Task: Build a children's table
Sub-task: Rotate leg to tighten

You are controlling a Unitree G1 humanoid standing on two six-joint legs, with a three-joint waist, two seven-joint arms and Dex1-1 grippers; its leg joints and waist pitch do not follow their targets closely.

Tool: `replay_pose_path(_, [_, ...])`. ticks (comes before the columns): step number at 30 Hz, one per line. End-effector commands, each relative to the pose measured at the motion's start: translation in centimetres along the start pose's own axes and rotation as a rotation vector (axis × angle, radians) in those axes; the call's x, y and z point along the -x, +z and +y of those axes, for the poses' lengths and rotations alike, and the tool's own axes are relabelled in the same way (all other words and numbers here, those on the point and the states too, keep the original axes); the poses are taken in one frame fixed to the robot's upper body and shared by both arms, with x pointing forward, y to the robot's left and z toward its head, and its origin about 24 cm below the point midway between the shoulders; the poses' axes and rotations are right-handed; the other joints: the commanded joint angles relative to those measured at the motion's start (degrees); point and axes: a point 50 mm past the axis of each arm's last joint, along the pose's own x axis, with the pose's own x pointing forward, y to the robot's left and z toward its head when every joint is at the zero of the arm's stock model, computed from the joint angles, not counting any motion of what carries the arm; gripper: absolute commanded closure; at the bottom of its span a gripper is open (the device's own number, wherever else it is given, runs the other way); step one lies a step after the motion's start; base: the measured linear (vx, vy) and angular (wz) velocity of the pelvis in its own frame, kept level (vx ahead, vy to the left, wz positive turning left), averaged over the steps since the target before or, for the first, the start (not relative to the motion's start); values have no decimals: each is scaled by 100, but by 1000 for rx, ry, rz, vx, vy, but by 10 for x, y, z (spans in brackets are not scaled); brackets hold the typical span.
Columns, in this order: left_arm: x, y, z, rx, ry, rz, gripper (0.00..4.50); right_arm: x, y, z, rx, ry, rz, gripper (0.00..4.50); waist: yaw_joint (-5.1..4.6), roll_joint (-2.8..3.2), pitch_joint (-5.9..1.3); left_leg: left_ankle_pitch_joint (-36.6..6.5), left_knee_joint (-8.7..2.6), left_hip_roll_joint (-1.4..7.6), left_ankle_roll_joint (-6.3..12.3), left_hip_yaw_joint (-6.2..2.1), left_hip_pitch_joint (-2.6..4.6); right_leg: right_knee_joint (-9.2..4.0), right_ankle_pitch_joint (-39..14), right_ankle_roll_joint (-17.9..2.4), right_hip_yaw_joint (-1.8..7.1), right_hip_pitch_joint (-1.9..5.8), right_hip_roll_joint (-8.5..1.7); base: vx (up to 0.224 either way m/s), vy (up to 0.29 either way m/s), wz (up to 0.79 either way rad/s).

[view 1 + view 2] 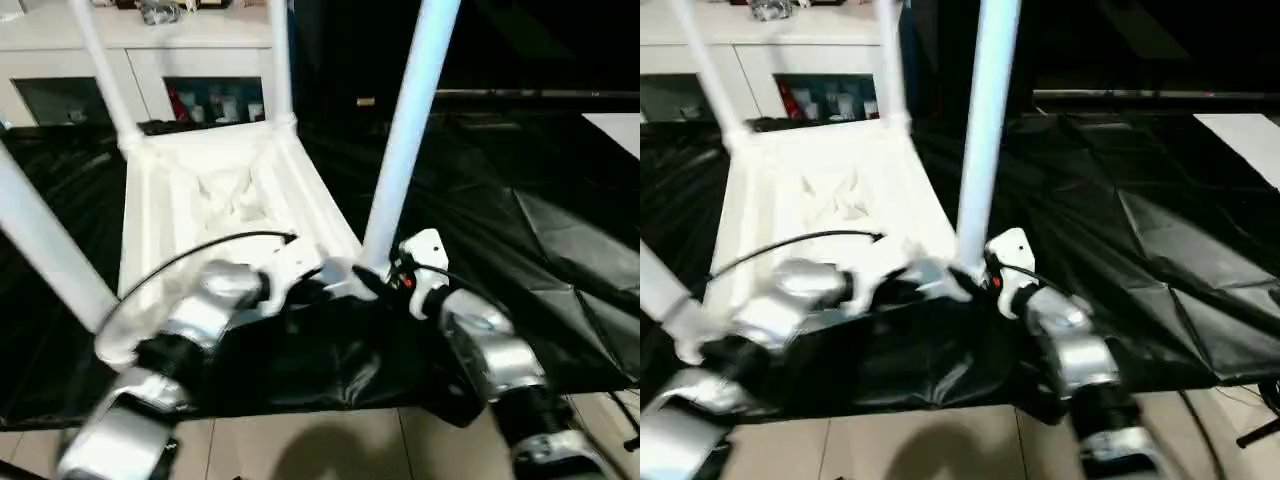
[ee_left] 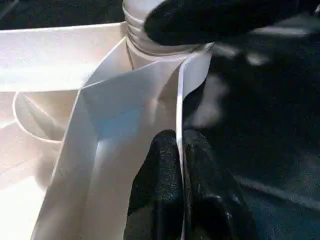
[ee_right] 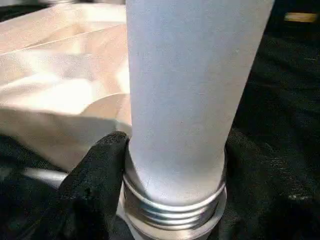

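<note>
Both claws (left (image 2: 181, 165), right (image 3: 170, 170)) grip near one leg (image 1: 405, 140).

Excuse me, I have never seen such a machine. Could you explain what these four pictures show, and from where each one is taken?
This is a humanoid robot building a white plastic children's table. The two wide pictures come from cameras in its head, looking down over its silver arms. The table top lies upside down on a black-draped work table, with four legs standing up from its corners. The other two pictures come from cameras on the wrists. The left gripper is shut on the thin edge of the top. The right gripper has its black fingers around the nearest leg, just above its threaded end, at the corner socket.
</note>
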Motion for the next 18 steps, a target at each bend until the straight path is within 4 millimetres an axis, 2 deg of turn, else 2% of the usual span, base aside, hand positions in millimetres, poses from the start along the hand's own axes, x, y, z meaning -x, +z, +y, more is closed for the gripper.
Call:
replay_pose_path(1, [-10,-8,-5,94,95,-24,450,-4,-25,14,-67,-49,122,178,-17,-159,-219,-2326,-430,110,-47,-146,78,-647,-3060,-526,144,69,-282,0,0,0])
replay_pose_path(4, [-17,-2,-6,52,124,-18,450,-17,-18,30,-75,-53,105,178,-40,-157,-224,-2441,-432,82,31,-168,94,-682,-3262,-473,133,50,-318,0,0,0])
replay_pose_path(5, [-16,-1,-6,41,113,-19,450,-19,-15,34,-67,-33,91,178,-52,-129,-234,-2475,-453,100,45,-185,87,-678,-3175,-479,127,77,-331,0,0,0])
replay_pose_path(8, [-12,1,-3,23,74,-37,450,-22,-7,35,-57,-8,41,178,-58,-138,-255,-2358,-480,107,116,-172,49,-666,-2764,-544,132,112,-334,0,0,0])
replay_pose_path(9, [-10,1,-3,17,58,-42,450,-23,-5,34,-57,-6,25,178,-55,-128,-251,-2400,-469,100,135,-161,67,-681,-2781,-567,140,91,-337,0,0,0])
replay_pose_path(10, [-7,0,1,11,67,-42,450,-21,-2,30,-41,11,1,178,-60,-137,-253,-2392,-467,96,149,-160,55,-679,-2784,-575,144,99,-345,0,0,0])
replay_pose_path(11, [-4,-1,5,7,76,-42,450,-20,1,27,-29,24,-17,143,-54,-136,-259,-2356,-467,96,169,-164,39,-679,-2788,-575,140,116,-356,0,0,0])
replay_pose_path(12, [1,-2,9,8,70,-46,450,-18,6,20,-20,51,-40,143,-40,-145,-263,-2299,-460,90,201,-152,45,-676,-2732,-574,141,119,-344,0,0,0])
replay_pose_path(14, [7,-4,13,2,75,-45,450,-14,9,13,-32,76,-46,106,-18,-161,-267,-2197,-441,102,268,-126,65,-665,-2527,-671,162,107,-342,0,0,0])
replay_pose_path(15, [12,-6,17,-11,71,-46,450,-11,12,4,-44,103,-42,103,-19,-181,-269,-2139,-439,99,302,-123,52,-655,-2456,-694,161,126,-338,0,0,0])
replay_pose_path(16, [15,-6,19,-17,66,-46,450,-9,14,0,-47,115,-39,96,-4,-177,-263,-2062,-434,103,357,-119,23,-631,-2349,-716,170,140,-335,0,0,0])
replay_pose_path(18, [21,-10,19,-75,22,-32,450,-4,16,-9,11,157,-21,81,-9,-164,-284,-1957,-437,119,330,-129,0,-615,-2372,-740,155,162,-347,0,0,0])
